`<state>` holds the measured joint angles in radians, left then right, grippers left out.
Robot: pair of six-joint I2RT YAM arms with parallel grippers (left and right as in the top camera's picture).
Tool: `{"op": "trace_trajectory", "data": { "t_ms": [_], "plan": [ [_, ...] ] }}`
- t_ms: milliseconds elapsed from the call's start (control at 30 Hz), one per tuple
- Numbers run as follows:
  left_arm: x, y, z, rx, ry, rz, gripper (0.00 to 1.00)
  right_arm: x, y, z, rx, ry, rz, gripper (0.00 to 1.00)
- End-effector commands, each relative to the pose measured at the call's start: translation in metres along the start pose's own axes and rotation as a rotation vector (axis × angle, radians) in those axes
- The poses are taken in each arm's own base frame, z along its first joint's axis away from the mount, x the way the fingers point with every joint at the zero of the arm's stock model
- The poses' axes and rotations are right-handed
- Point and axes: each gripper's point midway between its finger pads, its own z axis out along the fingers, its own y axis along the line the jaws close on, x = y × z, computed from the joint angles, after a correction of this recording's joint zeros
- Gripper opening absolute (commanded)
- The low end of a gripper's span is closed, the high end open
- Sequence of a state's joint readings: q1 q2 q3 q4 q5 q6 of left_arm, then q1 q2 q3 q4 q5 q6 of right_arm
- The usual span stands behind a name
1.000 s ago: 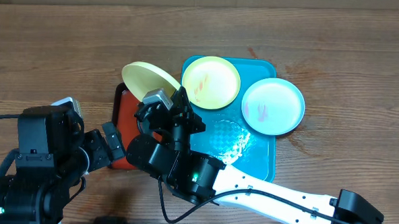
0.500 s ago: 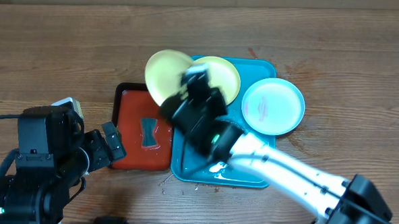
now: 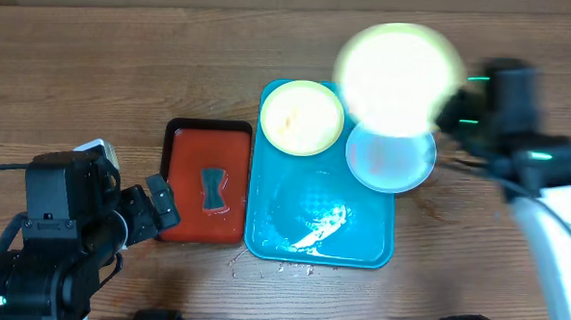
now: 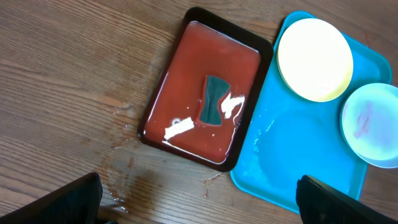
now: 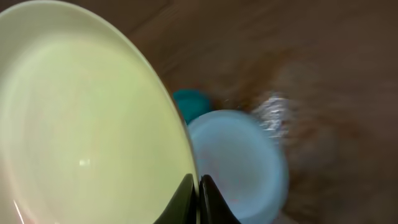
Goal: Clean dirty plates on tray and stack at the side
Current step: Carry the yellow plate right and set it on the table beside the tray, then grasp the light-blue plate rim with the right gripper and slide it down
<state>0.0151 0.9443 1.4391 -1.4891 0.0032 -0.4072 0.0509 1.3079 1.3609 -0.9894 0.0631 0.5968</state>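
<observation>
**Right gripper** (image 5: 198,198) pinches the rim of a round, pale yellow-green plastic plate (image 3: 400,78), held off the table above the far right corner of the bright turquoise rectangular plastic tray (image 3: 359,245). The edge grip leaves both faces free. The blur suggests transit, probably toward a stacking spot beside the tray.

A second yellow-green plate (image 3: 302,117) lies in the tray's far left corner. A light blue-white plate (image 3: 394,160) overhangs its right rim. Both bear faint reddish smears and appear to await cleaning.

The small red, black-rimmed tray (image 4: 186,68) holds water and a dark sponge (image 4: 212,101), placed beside the work.

**Left gripper** (image 4: 199,199) hovers near it, fingers spread wide, empty.
</observation>
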Motion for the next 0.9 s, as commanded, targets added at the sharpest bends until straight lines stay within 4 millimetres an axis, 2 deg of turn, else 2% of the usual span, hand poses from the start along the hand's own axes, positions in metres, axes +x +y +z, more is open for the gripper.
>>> {"op": "trace_trajectory", "data": {
  "t_ms": [0,100,200,300,367,467,600,767,867],
  "plan": [
    [-0.004,0.002,-0.004,-0.008,-0.023,0.022,1.00,-0.018,-0.071,0.005,0.137,0.028,0.197,0.04],
    [-0.004,0.002,-0.004,-0.008,-0.023,0.022,1.00,-0.019,-0.137,0.013,0.277,0.067,0.299,0.04],
    [-0.004,0.002,-0.004,-0.008,-0.023,0.022,1.00,-0.007,-0.190,0.026,0.379,0.125,0.403,0.04],
    [-0.004,0.002,-0.004,-0.008,-0.023,0.022,1.00,0.017,-0.230,0.044,0.455,0.202,0.492,0.04],
    [-0.004,0.002,-0.004,-0.008,-0.023,0.022,1.00,0.034,-0.247,0.058,0.485,0.248,0.526,0.04],
    [-0.004,0.002,-0.004,-0.008,-0.023,0.022,1.00,0.061,-0.257,0.078,0.500,0.318,0.541,0.04],
    [-0.004,0.002,-0.004,-0.008,-0.023,0.022,1.00,0.094,-0.249,0.093,0.498,0.388,0.494,0.04],
    [-0.004,0.002,-0.004,-0.008,-0.022,0.022,1.00,0.119,-0.232,0.097,0.551,0.445,0.359,0.04],
    [-0.004,0.002,-0.004,-0.008,-0.022,0.022,1.00,0.123,-0.222,0.098,0.560,0.453,0.288,0.04]
  ]
}}
